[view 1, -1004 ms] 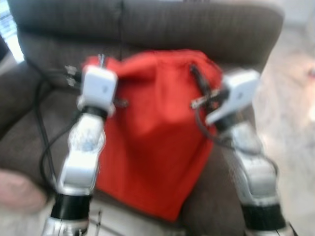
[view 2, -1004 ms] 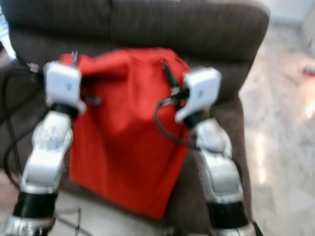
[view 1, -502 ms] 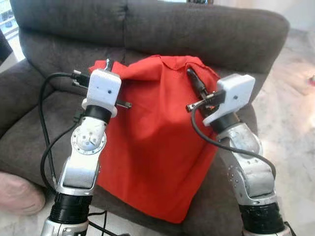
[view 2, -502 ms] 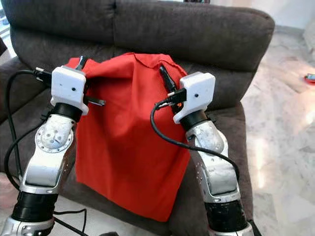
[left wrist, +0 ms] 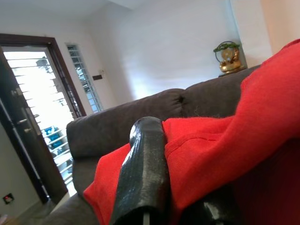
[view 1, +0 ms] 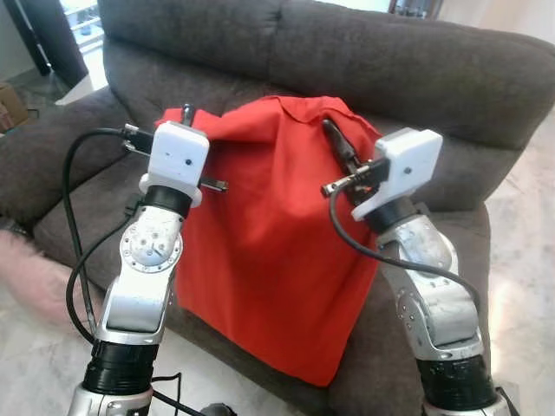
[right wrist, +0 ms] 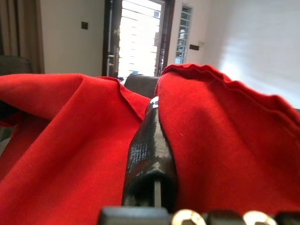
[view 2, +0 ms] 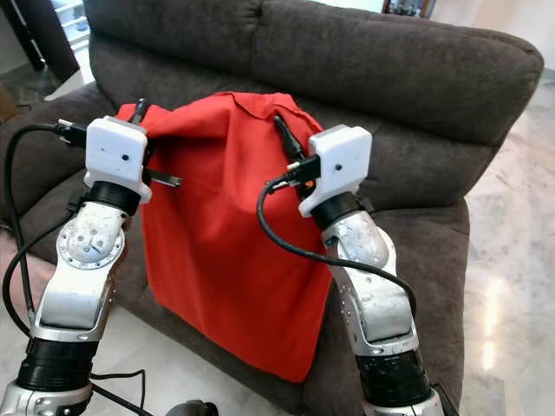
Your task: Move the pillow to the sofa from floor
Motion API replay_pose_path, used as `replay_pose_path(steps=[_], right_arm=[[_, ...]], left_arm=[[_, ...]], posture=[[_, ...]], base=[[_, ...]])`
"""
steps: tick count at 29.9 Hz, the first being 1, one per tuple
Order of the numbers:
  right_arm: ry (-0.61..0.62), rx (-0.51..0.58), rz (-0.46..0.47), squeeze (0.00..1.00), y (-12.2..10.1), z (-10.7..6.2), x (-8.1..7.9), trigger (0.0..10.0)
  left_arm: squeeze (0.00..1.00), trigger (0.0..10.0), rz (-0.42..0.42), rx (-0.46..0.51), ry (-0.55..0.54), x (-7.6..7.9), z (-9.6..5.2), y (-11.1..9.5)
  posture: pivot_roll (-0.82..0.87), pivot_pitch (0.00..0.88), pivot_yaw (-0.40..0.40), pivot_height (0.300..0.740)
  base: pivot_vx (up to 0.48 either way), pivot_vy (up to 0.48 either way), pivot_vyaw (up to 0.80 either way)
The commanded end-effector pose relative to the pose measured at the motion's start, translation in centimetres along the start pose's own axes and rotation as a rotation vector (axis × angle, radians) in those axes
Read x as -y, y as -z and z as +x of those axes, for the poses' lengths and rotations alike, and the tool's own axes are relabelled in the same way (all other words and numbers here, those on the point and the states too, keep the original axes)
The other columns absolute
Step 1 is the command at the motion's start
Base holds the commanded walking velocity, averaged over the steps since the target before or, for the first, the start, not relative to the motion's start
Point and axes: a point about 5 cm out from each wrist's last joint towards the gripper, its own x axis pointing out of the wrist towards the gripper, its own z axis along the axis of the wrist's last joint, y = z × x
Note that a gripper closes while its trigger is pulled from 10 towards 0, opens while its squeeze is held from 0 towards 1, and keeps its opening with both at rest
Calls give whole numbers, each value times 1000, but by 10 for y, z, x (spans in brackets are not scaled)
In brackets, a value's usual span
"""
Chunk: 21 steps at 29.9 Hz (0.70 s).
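Note:
A red pillow [view 1: 269,251] hangs in front of the dark grey sofa [view 1: 364,61], its lower edge draped over the front of the seat. My left gripper [view 1: 185,120] is shut on the pillow's upper left corner. My right gripper [view 1: 336,140] is shut on the upper right corner. In the left wrist view one black finger [left wrist: 143,173] lies against the red cloth [left wrist: 243,126], which hides the other finger. Red fabric [right wrist: 225,140] also folds around a finger [right wrist: 150,154] in the right wrist view.
The sofa's armrest [view 1: 52,147] lies to my left, with a pink fluffy rug [view 1: 30,277] below it. A pale marble floor [view 2: 512,286] runs along the right. Black cables [view 1: 76,234] loop off both arms. A small globe ornament [left wrist: 228,55] stands behind the sofa.
The camera has moved and the blur has cleared, so the sofa sits differently in view. Both grippers keep the same hold on the pillow's top corners.

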Motion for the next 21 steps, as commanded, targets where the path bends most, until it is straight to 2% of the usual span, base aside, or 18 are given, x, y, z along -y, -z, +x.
replay_pose_path(steps=[1,14,21], right_arm=[[-4,28,-3,0,-6,2,0,10000],[32,14,3,0,-2,1,3,10000],[46,11,3,0,-1,1,4,10000]], left_arm=[[0,10000,-16,103,26,5,4,-19],[0,10000,-15,105,43,8,4,-19],[0,10000,-17,106,49,8,4,-19]], posture=[[114,68,-31,740],[117,65,-28,740],[116,63,-27,740]], base=[[0,0,0],[0,0,0],[246,0,0]])
